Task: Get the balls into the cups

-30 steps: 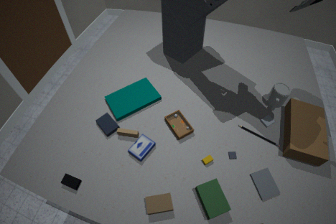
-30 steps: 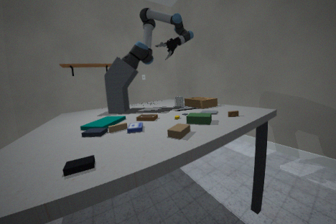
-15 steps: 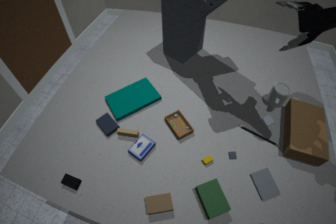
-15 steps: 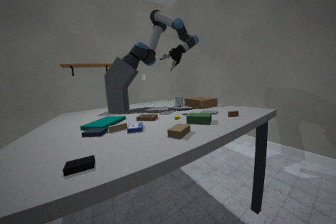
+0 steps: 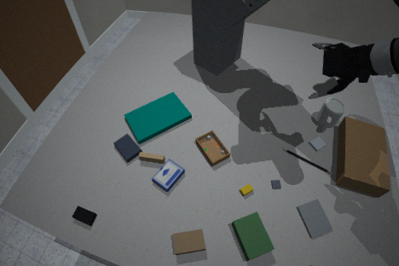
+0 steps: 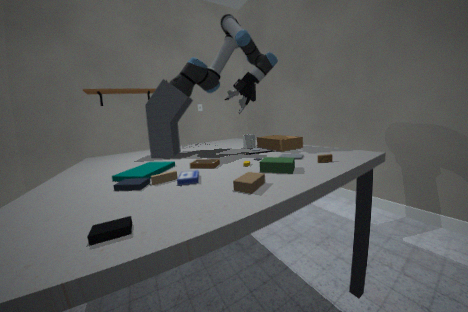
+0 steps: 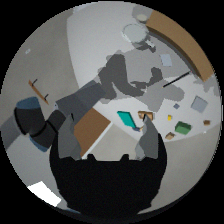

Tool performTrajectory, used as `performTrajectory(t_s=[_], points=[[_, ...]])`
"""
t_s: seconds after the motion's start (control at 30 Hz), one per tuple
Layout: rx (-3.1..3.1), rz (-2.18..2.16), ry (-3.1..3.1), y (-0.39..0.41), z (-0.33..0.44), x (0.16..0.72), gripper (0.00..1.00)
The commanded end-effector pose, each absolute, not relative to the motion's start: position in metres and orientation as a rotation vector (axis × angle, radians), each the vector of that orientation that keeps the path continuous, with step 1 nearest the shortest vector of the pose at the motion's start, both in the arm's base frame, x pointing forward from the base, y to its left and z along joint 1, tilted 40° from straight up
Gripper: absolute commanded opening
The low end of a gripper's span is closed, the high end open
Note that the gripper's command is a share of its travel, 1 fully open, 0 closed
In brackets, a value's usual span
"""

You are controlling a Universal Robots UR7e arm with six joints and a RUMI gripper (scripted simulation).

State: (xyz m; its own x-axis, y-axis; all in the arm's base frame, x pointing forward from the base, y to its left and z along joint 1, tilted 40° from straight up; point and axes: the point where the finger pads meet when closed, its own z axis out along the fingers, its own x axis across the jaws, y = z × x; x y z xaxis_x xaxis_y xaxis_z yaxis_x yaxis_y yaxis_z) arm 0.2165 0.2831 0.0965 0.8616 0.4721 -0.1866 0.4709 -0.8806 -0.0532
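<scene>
The covered wooden puzzle [image 5: 212, 147] is a small open-topped wooden tray lying flat near the middle of the table. Inside it I see a green spot, an orange spot and small grey balls, too small to place exactly. It also shows in the exterior view [image 6: 205, 163] and, tiny, in the wrist view [image 7: 146, 116]. My gripper [image 5: 326, 78] is open and empty, high above the table's right side, far from the puzzle. It shows in the exterior view [image 6: 239, 97] well above the table.
A teal slab [image 5: 157, 116], dark block [image 5: 127, 147], tan bar [image 5: 152, 157] and blue-white box [image 5: 169, 174] lie left of the puzzle. A white mug [image 5: 332, 112], cardboard box [image 5: 363, 155] and pencil [image 5: 307, 161] are right. Green [image 5: 252, 235], tan [image 5: 188, 241], grey [image 5: 315, 218] slabs lie in front.
</scene>
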Motion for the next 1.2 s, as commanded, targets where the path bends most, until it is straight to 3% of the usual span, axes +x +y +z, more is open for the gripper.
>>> performTrajectory(t_s=[0.0,0.47,1.17], points=[[-3.004,0.294,-0.642,0.298,0.068,0.245,1.00],[-2.878,0.239,-0.158,0.299,-0.011,0.333,1.00],[-2.660,0.148,0.303,0.268,-0.083,0.410,1.00]])
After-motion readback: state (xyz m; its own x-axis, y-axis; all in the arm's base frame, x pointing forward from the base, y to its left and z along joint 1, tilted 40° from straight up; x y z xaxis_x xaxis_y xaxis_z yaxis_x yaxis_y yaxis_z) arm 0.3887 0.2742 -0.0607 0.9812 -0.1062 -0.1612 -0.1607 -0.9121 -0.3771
